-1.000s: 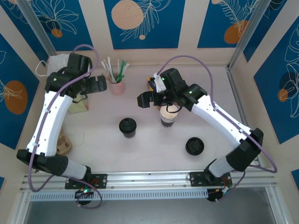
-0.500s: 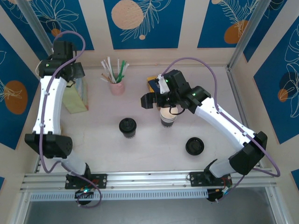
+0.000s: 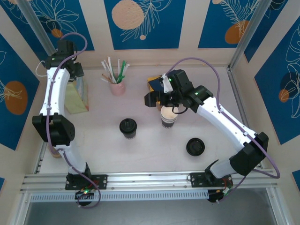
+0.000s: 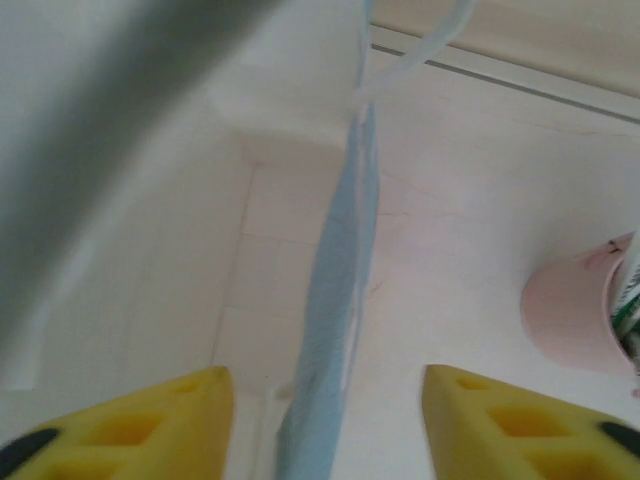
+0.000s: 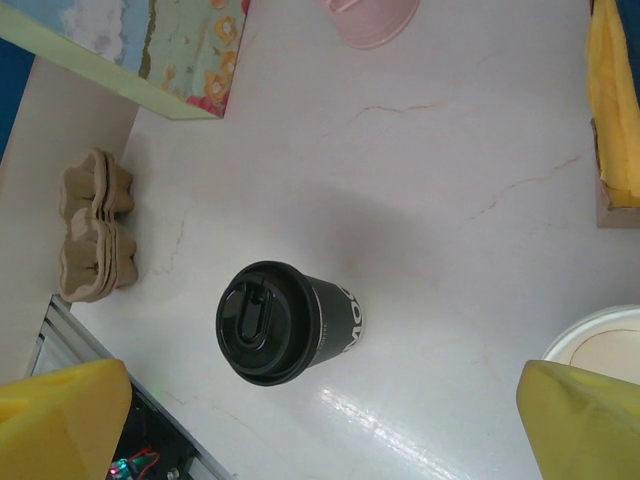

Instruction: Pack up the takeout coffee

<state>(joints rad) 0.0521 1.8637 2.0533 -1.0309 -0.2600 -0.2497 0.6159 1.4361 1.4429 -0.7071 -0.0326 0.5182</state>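
Fingers (image 4: pixel 150 420) of your left gripper (image 4: pixel 327 425) stand partly apart, one on each side of the bag's (image 4: pixel 335 300) thin blue edge, and neither appears to touch it. Right gripper (image 5: pixel 320 415): fingers spread wide, holding nothing, hovering far of mid-table. Coffee (image 5: pixel 270 322) stands upright with its lid on at mid-table, free of both grippers and well apart from the bag at the far left. Risk 1: your left pinch lands on a single sheet of paper. If it bites off-centre, expect the edge to crumple or the bag to tip. The white handle (image 4: pixel 420 50) hangs just above and could snag. Whether the bag mouth is open cannot be told. Risk 2: your right gripper sits almost over the open cup (image 3: pixel 168 117), with the coffee to its near left. Drop straight down and you take the wrong cup; swing low toward the coffee and a finger may knock the open cup over. Risk 3: squeeze the coffee high and the lid may pop; grip the body instead.
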